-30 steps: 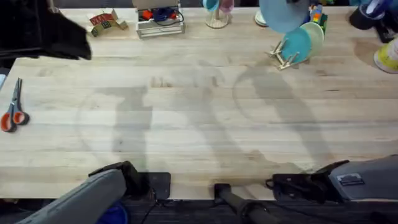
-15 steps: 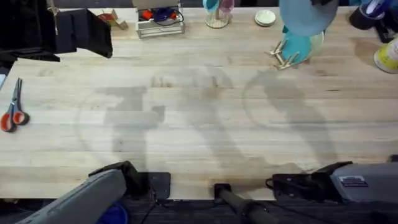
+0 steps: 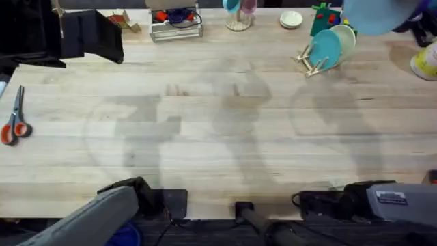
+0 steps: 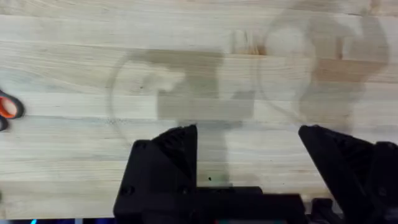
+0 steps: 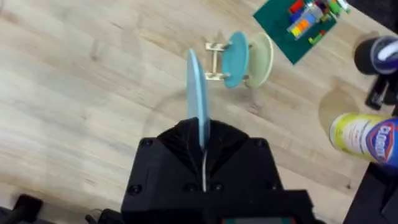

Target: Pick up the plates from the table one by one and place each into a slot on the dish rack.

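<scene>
My right gripper (image 5: 202, 140) is shut on the light blue plate (image 5: 199, 102), which stands on edge between its fingers. From overhead that plate (image 3: 375, 15) hangs high, above and to the right of the dish rack (image 3: 311, 63). The small wooden dish rack (image 5: 216, 59) holds the teal plate (image 5: 236, 57) and the pale cream plate (image 5: 261, 59) upright, side by side. My left gripper (image 4: 249, 155) is open over bare table (image 4: 186, 37), with nothing between its black fingers (image 4: 168, 162). The left arm (image 3: 89, 34) shows dark at the far left.
Orange-handled scissors (image 3: 13, 123) lie at the left edge. Along the far edge stand a grey wire tray (image 3: 176, 24), wooden blocks (image 3: 116, 24) and a small white dish (image 3: 291, 19). A green board with bricks (image 5: 298, 25) and a yellow wipes container (image 5: 367, 137) sit near the rack.
The light blue plate has moved right with my right gripper, from over the rack to beyond its right side. The left gripper opened a second ago and has since held still.
</scene>
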You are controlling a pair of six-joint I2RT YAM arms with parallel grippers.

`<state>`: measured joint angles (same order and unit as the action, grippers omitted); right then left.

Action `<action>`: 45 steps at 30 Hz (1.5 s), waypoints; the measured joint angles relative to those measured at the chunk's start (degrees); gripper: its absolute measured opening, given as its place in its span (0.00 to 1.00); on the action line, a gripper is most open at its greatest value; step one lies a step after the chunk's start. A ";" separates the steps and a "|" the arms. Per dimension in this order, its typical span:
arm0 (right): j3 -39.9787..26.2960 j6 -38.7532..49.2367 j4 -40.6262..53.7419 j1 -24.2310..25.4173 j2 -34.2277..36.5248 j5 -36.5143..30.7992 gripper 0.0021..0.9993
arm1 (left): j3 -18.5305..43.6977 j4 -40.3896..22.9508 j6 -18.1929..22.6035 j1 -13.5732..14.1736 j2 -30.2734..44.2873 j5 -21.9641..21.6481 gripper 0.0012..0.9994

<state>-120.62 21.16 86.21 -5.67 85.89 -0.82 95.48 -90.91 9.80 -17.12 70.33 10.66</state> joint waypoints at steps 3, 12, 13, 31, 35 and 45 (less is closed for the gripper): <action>0.00 0.17 0.00 2.65 0.00 0.67 0.03 | 0.00 0.00 0.00 0.00 0.00 0.00 0.99; 0.00 1.21 0.00 5.81 0.11 1.05 0.03 | 0.00 0.00 0.00 0.00 -0.01 0.00 1.00; -0.01 1.27 0.00 5.85 0.27 1.09 0.03 | 0.00 0.00 0.00 0.00 0.00 0.00 0.99; -0.02 1.62 -0.72 5.90 6.35 1.29 0.03 | 0.00 0.00 0.00 0.00 -0.01 0.00 0.99; -0.02 1.62 -1.26 5.90 8.83 1.29 0.03 | 0.00 0.00 0.00 0.00 0.01 0.00 0.99; -0.02 1.65 -4.15 5.91 13.84 1.29 0.03 | 0.00 0.00 0.00 0.00 0.01 0.00 1.00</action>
<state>-120.64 22.82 82.07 0.24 99.73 0.47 95.48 -90.91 9.80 -17.12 70.35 10.66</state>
